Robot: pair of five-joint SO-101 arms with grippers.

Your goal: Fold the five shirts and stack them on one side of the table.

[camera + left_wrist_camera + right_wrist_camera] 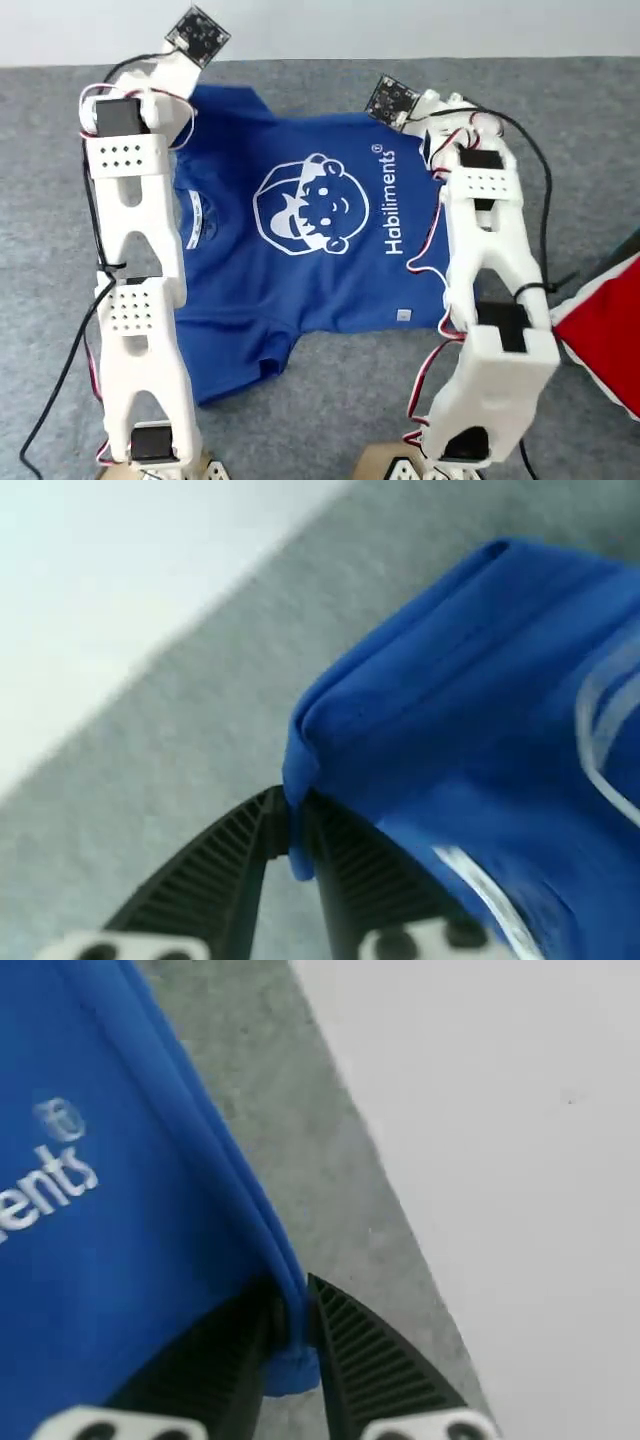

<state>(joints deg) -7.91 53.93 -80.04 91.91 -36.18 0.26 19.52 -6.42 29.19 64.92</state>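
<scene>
Pinching blue shirt (300, 290): left gripper (291, 818), right gripper (296, 1308); long axis crosswise, collar leftward.

White arms (135, 250), ribbed black grippers (292, 810), red cables (436, 215).

Your high view looks steeply down from above the arm bases across the grey felt-covered tabletop (330, 400). Each wrist view sits close behind its arm's black ribbed fingers (230, 870), looking along them. All three share the blue fabric shirt with white print (300, 260); each wrist view catches one far corner of it.
</scene>
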